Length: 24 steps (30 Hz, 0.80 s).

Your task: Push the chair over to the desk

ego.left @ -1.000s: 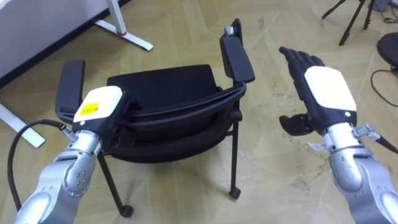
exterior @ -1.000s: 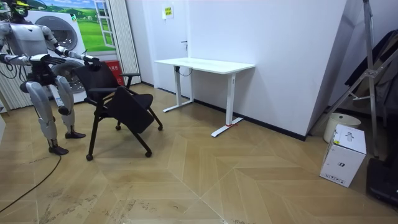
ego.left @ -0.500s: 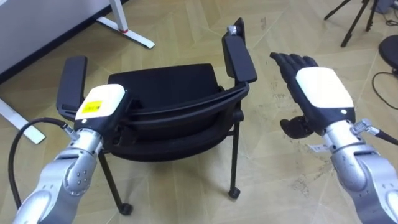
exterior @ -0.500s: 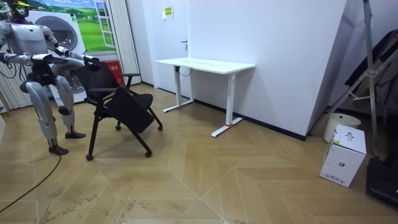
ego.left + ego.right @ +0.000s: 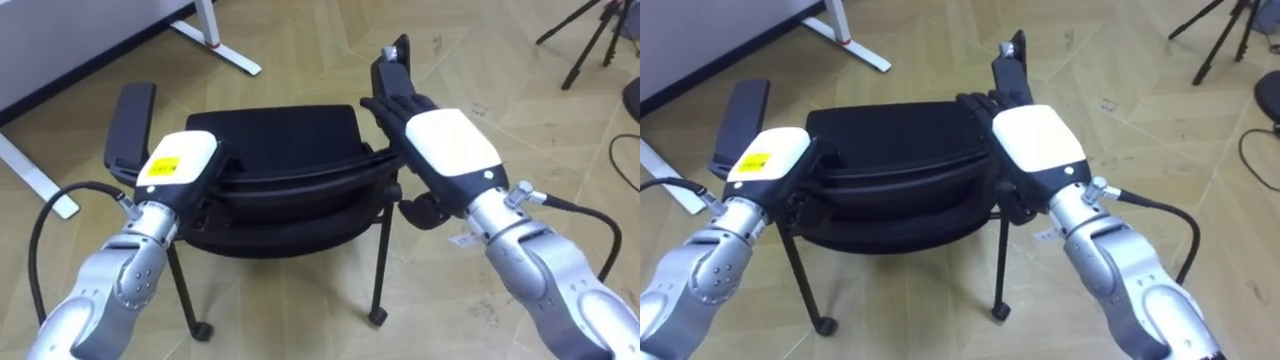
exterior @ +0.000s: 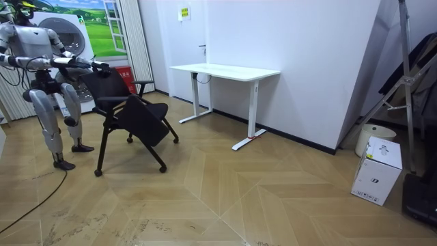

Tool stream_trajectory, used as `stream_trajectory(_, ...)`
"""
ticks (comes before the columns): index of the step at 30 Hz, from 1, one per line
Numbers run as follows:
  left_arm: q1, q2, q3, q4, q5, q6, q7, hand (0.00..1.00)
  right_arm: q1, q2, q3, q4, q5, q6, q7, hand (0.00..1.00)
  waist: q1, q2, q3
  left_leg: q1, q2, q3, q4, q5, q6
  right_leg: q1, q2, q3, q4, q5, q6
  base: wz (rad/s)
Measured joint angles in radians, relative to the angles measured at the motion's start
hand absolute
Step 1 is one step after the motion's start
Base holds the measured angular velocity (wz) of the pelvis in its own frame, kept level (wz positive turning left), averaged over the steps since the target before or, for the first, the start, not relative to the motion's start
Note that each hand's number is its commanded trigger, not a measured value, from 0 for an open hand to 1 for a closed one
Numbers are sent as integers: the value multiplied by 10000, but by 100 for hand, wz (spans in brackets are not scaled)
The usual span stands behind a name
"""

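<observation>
The chair (image 5: 275,140) stands straight ahead of and below both hands, its backrest (image 5: 300,190) running crosswise from one hand to the other, with the seat beyond. Our left hand (image 5: 178,168) is set against the backrest's left end. Its fingers are at the black frame, and they are closed. Our right hand (image 5: 445,150) lies flat, fingers straight, over the right end by the armrest (image 5: 392,60). We cannot tell whether it touches. Both hands are equally near.
</observation>
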<state>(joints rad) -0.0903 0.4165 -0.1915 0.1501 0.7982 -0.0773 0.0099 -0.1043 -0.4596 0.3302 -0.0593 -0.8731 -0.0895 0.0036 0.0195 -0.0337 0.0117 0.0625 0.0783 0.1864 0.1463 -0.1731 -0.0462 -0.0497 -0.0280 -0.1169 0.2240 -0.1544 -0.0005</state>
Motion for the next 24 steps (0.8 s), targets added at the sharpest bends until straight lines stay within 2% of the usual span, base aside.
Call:
stream_trajectory(7,-38,-2,-103,2,-2,-100,69,100,-185,-2,24,24,8,-66,-1,0,122,6,2,-12,-1,-7,-1,0,0,18,-5,-20,-35,0,0,0)
stream_trajectory(24,-127,-49,-164,100,6,-148,77,100,-323,3,32,114,-22,-49,-3,0,138,27,15,-13,6,-89,-1,0,0,80,-14,-149,-47,0,1,1)
